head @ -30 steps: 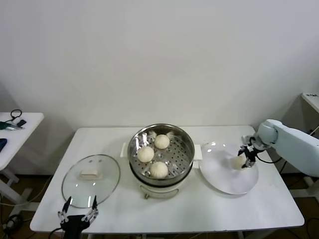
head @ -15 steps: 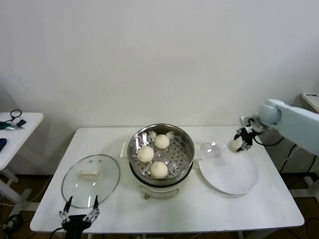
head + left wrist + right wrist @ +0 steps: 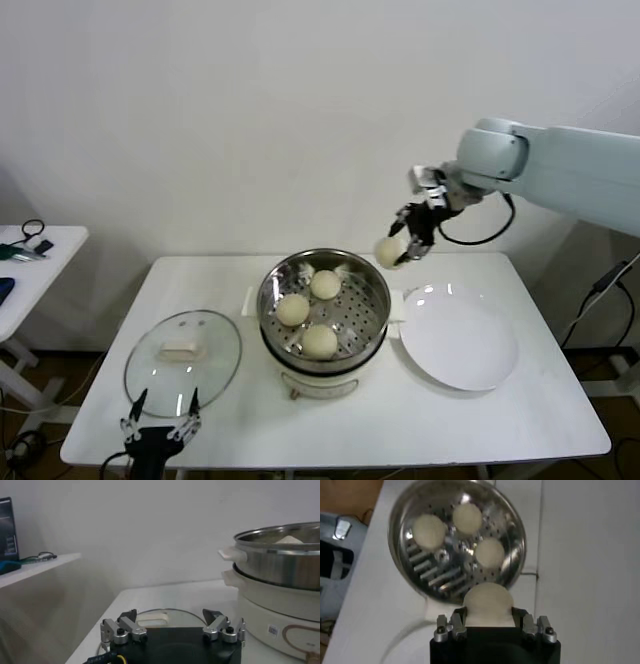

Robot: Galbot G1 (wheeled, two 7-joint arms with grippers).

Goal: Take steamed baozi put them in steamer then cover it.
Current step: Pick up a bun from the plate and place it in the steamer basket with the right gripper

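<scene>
Right claw [image 3: 400, 240] clamped on one steamed baozi [image 3: 389, 252], up in the air above the far right rim of the steamer [image 3: 324, 308], clear of it. Seen from the right wrist, that bun [image 3: 487, 603] pinched between both fingers [image 3: 454, 625], round, no long axis to speak of, hanging just outside the pot's edge. Below, three more buns [image 3: 318, 341] sitting on the perforated tray, one near, two farther back. Steamer upright on its white base, mid-counter [image 3: 450, 410]. White plate [image 3: 459, 346] bare, just right of the steamer. Cover [image 3: 183, 361] lying flat on the counter to the left, handle [image 3: 181, 351] up, its long axis running side to side. Left claw [image 3: 158, 426] parked low at the counter's near edge by the cover, fingers [image 3: 119, 632] spread apart, holding nothing.
</scene>
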